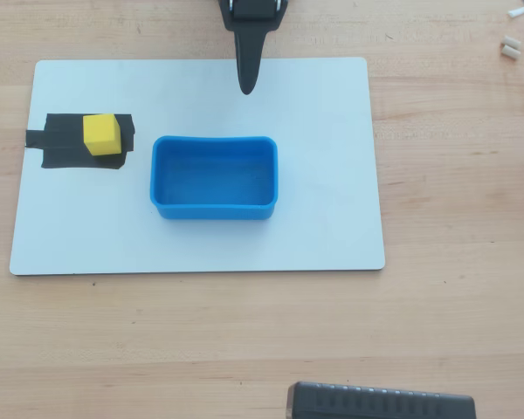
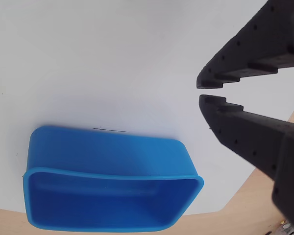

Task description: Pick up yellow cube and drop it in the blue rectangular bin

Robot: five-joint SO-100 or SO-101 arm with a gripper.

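The yellow cube point(image 1: 102, 134) sits on a flat black tape patch point(image 1: 57, 144) at the left of the white board in the overhead view. It is out of the wrist view. The blue rectangular bin point(image 1: 214, 210) stands empty in the middle of the board and also shows in the wrist view point(image 2: 108, 152), at the lower left. My black gripper point(image 1: 246, 85) hangs at the board's far edge, behind the bin and well to the right of the cube. In the wrist view my gripper point(image 2: 202, 91) has its fingertips almost touching and holds nothing.
The white board point(image 1: 332, 218) lies on a wooden table point(image 1: 463, 305). A black ribbed object point(image 1: 380, 403) sits at the table's near edge. A few small white pieces point(image 1: 511, 45) lie at the far right corner.
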